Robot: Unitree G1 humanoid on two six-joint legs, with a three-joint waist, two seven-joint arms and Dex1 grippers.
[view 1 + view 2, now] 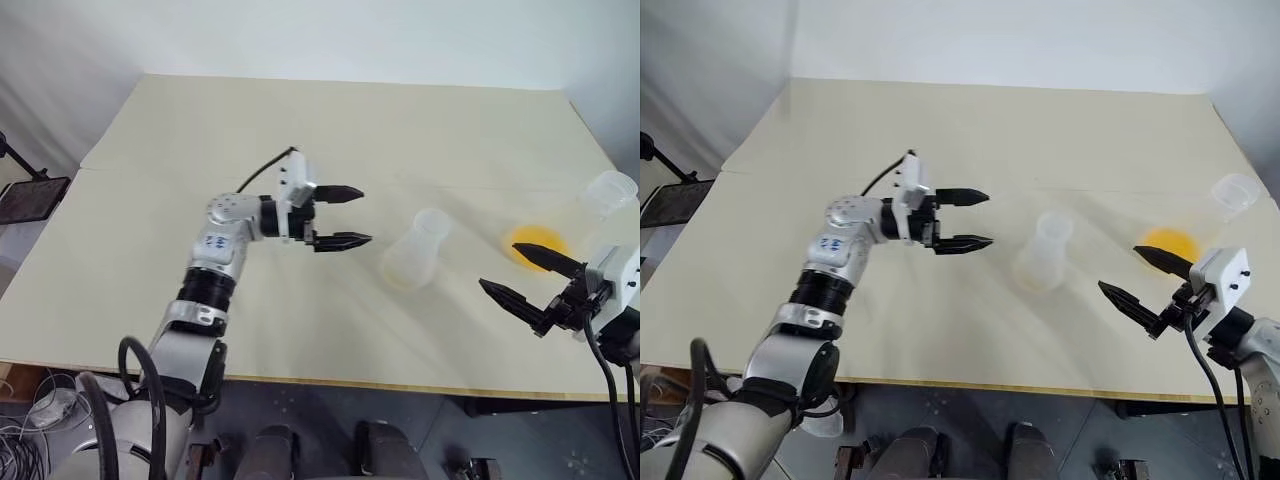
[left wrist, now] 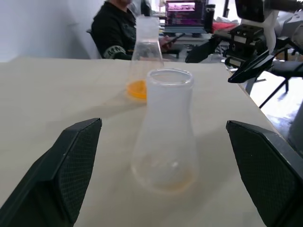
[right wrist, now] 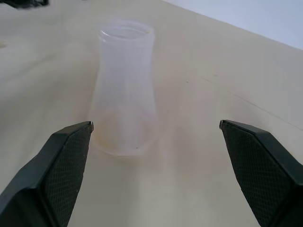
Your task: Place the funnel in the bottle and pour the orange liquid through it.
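The tabletop (image 1: 330,130) is wide and pale, and the bottle (image 1: 415,250) stands upright near its middle, empty and with nothing in its mouth; take it as the landmark. To the robot's left of it hangs the left pincer (image 1: 340,217), level, pointing at the bottle, its fingers spread wide with nothing between them. To the right of the bottle, nearer the front edge, the right pincer (image 1: 528,275) is likewise spread wide and empty, aimed back toward the bottle. Beyond the bottle on the right, the orange liquid (image 1: 538,245) shows as a bright patch at the foot of a second clear flask (image 2: 146,52); its clear mouth shows farther right, and where the funnel is I cannot tell.

The main risk is a knock: the bottle is light, narrow-necked and unheld, so an arm sweeping past could topple it. Next, the right pincer sits close to the liquid's flask; a careless reach could tip it and spill. Clear walls are also slippery and hard to judge, so a grip may slide.
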